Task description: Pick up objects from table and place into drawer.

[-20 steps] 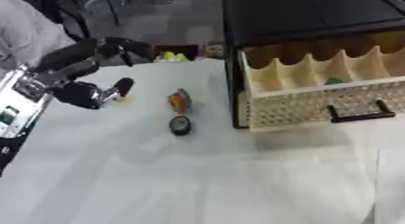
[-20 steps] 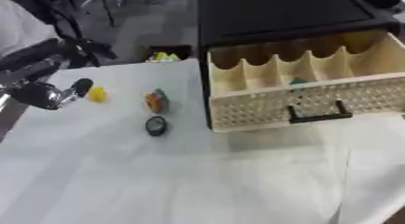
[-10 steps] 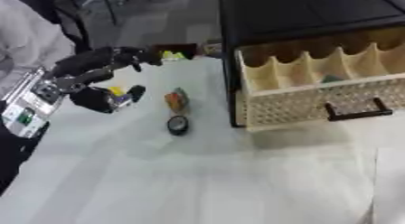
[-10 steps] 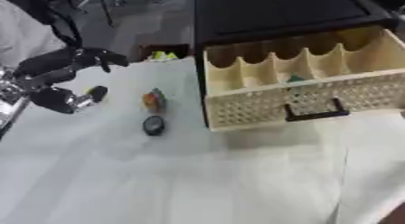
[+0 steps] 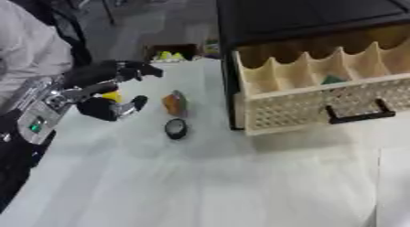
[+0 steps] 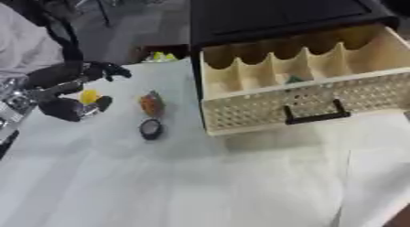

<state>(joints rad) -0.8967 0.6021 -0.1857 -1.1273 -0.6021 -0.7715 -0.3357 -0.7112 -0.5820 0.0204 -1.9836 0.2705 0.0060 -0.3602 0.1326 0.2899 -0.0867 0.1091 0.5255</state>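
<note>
Pale wooden drawer [image 5: 320,89] — perforated front, matt — on a smooth white table [image 5: 200,185].

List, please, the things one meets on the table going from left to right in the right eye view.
Left hand → yellow object → orange object → open drawer with its black handle.

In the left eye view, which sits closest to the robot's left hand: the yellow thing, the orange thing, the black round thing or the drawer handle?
From the left hand:
1. Yellow object, right at the hand.
2. Orange object and black round object, to its right: too close to call.
3. Drawer handle, far right.
</note>
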